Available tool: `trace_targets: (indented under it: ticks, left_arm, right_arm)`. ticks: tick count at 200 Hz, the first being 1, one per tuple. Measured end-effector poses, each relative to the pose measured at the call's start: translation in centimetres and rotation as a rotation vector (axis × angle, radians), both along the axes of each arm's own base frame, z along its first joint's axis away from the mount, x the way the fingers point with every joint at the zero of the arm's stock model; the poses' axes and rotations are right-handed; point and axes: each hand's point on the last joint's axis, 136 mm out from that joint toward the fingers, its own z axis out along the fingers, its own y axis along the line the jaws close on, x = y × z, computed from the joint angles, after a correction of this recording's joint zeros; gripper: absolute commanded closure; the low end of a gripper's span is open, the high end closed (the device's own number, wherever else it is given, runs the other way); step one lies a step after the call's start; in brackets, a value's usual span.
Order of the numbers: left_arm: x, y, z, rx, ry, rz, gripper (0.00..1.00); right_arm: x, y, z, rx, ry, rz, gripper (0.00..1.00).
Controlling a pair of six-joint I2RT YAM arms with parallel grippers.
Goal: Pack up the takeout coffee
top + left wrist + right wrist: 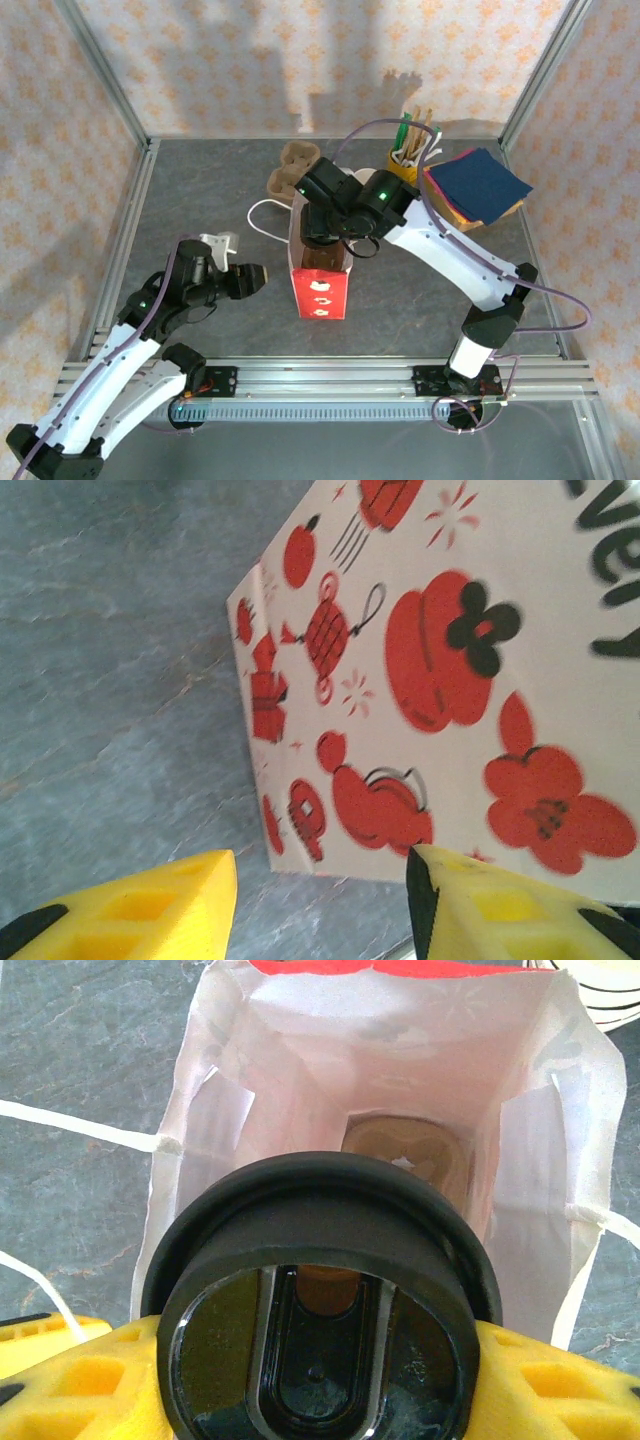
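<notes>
The takeout coffee [320, 1250] shows its black lid from above, clamped between the yellow fingers [70, 1380] of my right gripper [318, 1385]. It hangs over the open mouth of a white paper bag [290, 1050] with red prints. Something brown [405, 1155] lies at the bag's bottom. From above, the right gripper [340, 235] is over the standing bag [322, 290]. My left gripper [255, 277] is just left of the bag and well above the table. Its yellow fingers [150, 910] stand apart with nothing between them, facing the bag's printed side [450, 660].
Behind the bag lies a brown moulded-cardboard carrier [290, 170]. A yellow cup of stirrers [405, 160] and a stack of blue and red napkins [478, 185] sit at the back right. The bag's white handle [265, 215] loops onto the table. Metal frame rails border the table.
</notes>
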Motion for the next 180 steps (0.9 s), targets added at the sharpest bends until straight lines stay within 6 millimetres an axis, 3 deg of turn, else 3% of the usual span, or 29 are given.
trace_targets:
  ticks: [33, 68, 131, 180]
  left_arm:
    - [0.0, -3.0, -0.3, -0.051, -0.001, -0.062, 0.51]
    - [0.2, -4.0, -1.0, -0.072, -0.005, -0.065, 0.52]
    - [-0.1, -7.8, -0.7, -0.123, -0.062, -0.138, 0.54]
    - [-0.7, -10.3, -2.2, -0.091, -0.050, -0.191, 0.54]
  right_arm:
    - [0.0, 0.0, -0.1, 0.000, 0.002, -0.003, 0.49]
    - [0.0, 0.0, -0.1, 0.001, 0.004, -0.006, 0.49]
    - [-0.2, -0.2, -0.6, -0.013, 0.012, -0.005, 0.52]
    - [-0.7, -1.0, -0.5, -0.018, 0.010, 0.003, 0.52]
